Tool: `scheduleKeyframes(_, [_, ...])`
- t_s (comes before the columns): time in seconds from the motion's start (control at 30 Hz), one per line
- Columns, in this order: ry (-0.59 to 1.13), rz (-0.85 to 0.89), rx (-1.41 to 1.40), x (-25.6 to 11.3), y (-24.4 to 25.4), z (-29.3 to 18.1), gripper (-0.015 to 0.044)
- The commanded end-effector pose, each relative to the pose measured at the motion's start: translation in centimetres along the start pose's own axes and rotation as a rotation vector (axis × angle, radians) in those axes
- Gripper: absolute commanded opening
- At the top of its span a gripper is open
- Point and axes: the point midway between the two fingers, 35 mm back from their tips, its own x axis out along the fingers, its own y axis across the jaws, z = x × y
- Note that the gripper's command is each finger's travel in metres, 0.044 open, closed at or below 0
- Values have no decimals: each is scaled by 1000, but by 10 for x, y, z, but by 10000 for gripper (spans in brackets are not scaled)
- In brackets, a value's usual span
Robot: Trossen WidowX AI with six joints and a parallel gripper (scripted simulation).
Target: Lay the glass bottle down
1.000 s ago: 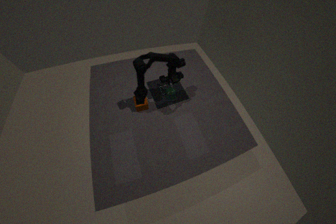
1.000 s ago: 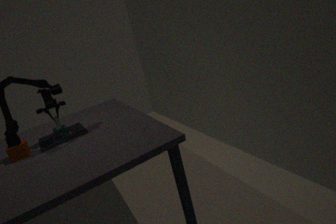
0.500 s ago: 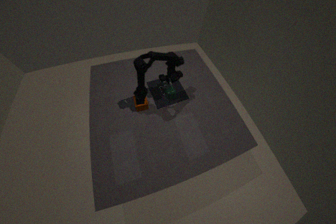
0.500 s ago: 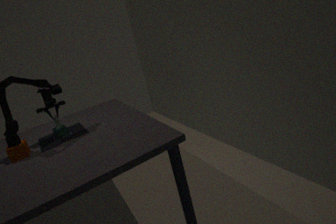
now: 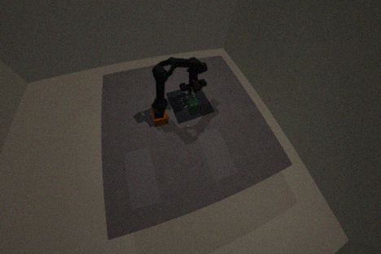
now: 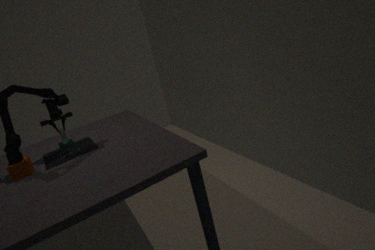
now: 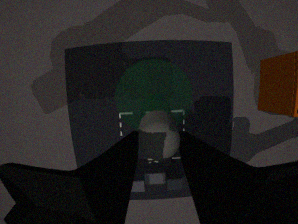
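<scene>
One pincer (image 5: 192, 93) (image 6: 63, 131) (image 7: 158, 136) gripping | glass bottle (image 5: 194, 102) (image 6: 67, 143) (image 7: 154, 82) dim | grey rest indistinct

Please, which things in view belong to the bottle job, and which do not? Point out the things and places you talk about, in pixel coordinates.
For the job:
- green glass bottle (image 6: 68, 144) (image 7: 154, 82)
- black two-fingered tool (image 6: 63, 131) (image 7: 158, 136)
- white dashed outline (image 7: 120, 125)
- dark square mat (image 5: 181, 117) (image 6: 89, 144) (image 7: 92, 75)

Not needed:
- orange block (image 5: 161, 122) (image 6: 22, 170) (image 7: 277, 87), under the arm

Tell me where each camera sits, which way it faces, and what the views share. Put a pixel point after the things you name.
Top: high above the table (image 5: 142, 212), looking down at a slant; whole arm (image 5: 159, 89) and hand (image 5: 193, 86) show.
Exterior: off to one side, looking across the table (image 6: 140, 160); arm (image 6: 9, 128) and hand (image 6: 62, 130) at the left edge.
Wrist: on the arm by the hand (image 7: 160, 137), looking down past its two dark fingers onto the dark mat (image 7: 95, 120).
Top and exterior share the arm and orange block (image 5: 160, 122) (image 6: 22, 170).
</scene>
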Motion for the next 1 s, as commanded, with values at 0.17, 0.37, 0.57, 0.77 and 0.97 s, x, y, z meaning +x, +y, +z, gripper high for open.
scheduleKeyframes(0.17, [0,0,0,-2,0,-13,118])
scheduleKeyframes(0.37, [-15,0,4,-3,0,-17,118])
scheduleKeyframes(0.57, [-30,0,7,-3,0,-21,118])
scheduleKeyframes(0.77, [-48,0,11,-4,-1,-26,118])
scheduleKeyframes(0.97, [-65,1,14,-4,-1,-30,118])
